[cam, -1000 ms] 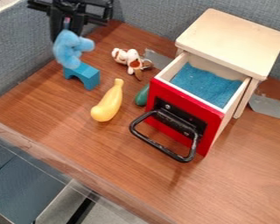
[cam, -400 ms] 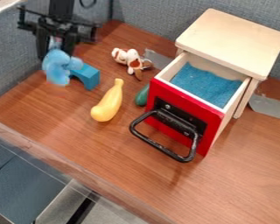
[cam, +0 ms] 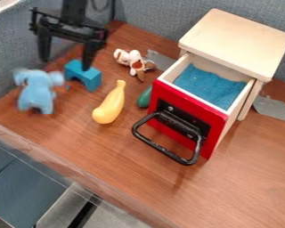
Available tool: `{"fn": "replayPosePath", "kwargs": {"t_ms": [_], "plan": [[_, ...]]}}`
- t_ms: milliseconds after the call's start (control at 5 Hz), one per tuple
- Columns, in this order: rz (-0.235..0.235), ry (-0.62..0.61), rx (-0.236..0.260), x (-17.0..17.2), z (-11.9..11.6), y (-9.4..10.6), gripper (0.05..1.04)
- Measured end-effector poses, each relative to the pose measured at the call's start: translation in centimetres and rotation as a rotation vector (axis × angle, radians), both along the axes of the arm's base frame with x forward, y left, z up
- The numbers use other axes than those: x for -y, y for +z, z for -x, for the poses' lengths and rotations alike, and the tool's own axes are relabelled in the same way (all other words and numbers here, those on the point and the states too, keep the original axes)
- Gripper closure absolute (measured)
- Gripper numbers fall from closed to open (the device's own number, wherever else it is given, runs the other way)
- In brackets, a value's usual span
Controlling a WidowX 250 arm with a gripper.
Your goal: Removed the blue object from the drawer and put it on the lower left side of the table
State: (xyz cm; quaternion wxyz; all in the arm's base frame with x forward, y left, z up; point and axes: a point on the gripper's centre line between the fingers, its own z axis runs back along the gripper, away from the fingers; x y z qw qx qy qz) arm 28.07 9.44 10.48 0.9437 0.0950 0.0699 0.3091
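My gripper (cam: 67, 55) is open at the upper left, its two fingers spread apart with nothing between them. The blue plush animal (cam: 36, 91), slightly blurred, is below and left of the gripper, apart from it, over the left side of the wooden table (cam: 67, 142). The drawer (cam: 213, 84) stands pulled out of its pale wooden cabinet, with a red front, a black handle and a blue lining; no object shows inside.
A blue arch block (cam: 90, 79) lies just below the gripper's right finger. Further right are a yellow toy (cam: 111, 104), a brown-and-white plush dog (cam: 132, 60) and a green object (cam: 145, 97) beside the drawer. Grey partition walls (cam: 17, 49) border the table.
The gripper has opened and let go of the blue plush animal, which has moved down and left, away from the fingers. The arm has shifted slightly right.
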Motion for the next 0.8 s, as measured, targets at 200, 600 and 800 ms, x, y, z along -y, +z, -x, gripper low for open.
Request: {"fn": "replayPosePath", "kwargs": {"t_ms": [200,600,800], "plan": [[-0.020,-0.061,0.014,1.9,-1.2,1.1,0.076],[-0.006,-0.262,0.087,6.9,-3.2,4.0,0.083],[0.041,-0.353,0.133,9.3,-3.5,5.2,0.083]]}}
